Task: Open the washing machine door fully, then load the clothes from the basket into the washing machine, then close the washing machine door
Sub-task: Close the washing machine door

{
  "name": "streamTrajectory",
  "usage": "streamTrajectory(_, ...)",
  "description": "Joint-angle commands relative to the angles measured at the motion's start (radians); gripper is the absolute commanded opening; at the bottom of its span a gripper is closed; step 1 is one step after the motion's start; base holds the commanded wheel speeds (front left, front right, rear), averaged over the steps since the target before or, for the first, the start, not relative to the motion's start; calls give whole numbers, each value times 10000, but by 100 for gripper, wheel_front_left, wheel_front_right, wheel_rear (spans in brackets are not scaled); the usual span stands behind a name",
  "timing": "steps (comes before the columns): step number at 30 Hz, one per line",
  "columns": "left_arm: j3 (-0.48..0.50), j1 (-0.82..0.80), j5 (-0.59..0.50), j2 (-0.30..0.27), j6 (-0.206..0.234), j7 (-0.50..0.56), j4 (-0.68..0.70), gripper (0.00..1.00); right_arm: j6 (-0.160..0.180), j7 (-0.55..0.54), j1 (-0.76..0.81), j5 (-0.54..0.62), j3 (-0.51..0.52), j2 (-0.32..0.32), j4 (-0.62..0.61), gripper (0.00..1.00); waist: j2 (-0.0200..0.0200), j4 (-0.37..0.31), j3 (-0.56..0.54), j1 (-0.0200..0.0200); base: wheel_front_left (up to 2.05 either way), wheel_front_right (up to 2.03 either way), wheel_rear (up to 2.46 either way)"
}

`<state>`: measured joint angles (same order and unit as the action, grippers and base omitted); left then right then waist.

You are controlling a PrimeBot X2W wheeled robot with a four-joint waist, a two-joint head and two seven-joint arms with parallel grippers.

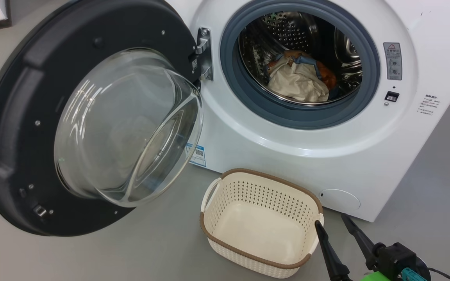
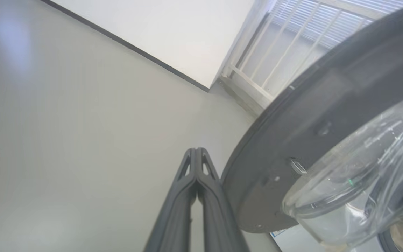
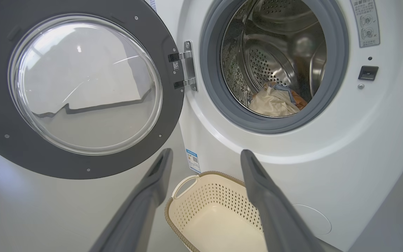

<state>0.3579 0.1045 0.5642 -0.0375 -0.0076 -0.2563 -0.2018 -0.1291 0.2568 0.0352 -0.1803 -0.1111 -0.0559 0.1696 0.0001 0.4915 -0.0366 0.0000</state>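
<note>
Door: the washing machine door (image 1: 18,117) stands swung wide open to the left of the machine's opening, inner face toward the head camera. It is a glossy black ring around a bulging clear glass window (image 1: 131,128), hung on a metal hinge (image 1: 203,52) at its right edge
Clothes: the clothes (image 1: 299,80) lie heaped at the bottom of the perforated steel drum (image 1: 287,27), cream fabric on top with blue and orange showing at the edges
Machine: the washing machine (image 1: 287,156) is a white front-loader with a grey rubber gasket (image 1: 248,97) around the opening, a blue sticker (image 1: 197,155) low on the left of its front and a round cap (image 1: 340,200) low on the right
Basket: the basket (image 1: 272,179) sits on the grey floor (image 1: 131,253) just in front of the machine, below the opening. It is cream and perforated with a brown rim, and its bare bottom is in plain sight
Right gripper: the right gripper (image 1: 331,220) is at the lower right of the head view, fingers spread wide with nothing between them, its tips by the basket's right end
Left gripper: in the left wrist view the left gripper (image 2: 196,151) has its two fingers pressed together tip to tip, gripping nothing, just beside the door's outer rim — whether it touches the rim cannot be told
Background: a white wall (image 2: 159,31) with a dark skirting line lies beyond the left gripper
</note>
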Motion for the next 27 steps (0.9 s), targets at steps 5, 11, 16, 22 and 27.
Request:
streamTrajectory(5,2600,-1314,2697,-176,-591,-32,-684,0,-16,49,-489,-55,-248,-9,-209,100,-1,30,35,0,0,0,0)
streamTrajectory(11,4111,-2293,5009,-1137,-818,670,-1566,0,-16,49,-494,-50,-289,1,-180,100,-1,43,60,0,0,0,0)
streamTrajectory(16,4941,-3368,6319,-2466,-762,1490,-2843,0,-16,49,-497,-62,-309,9,-147,100,-1,17,42,0,0,0,0)
streamTrajectory(22,5684,-5120,8044,-3846,-412,2932,-5005,0,-16,49,-406,-64,-250,9,-159,100,-1,-55,-27,0,0,0,0)
streamTrajectory(27,5473,-6213,8654,-4526,-401,4249,-6192,0,-16,49,-250,-60,-217,13,-208,100,-1,-188,-66,0,0,0,0)
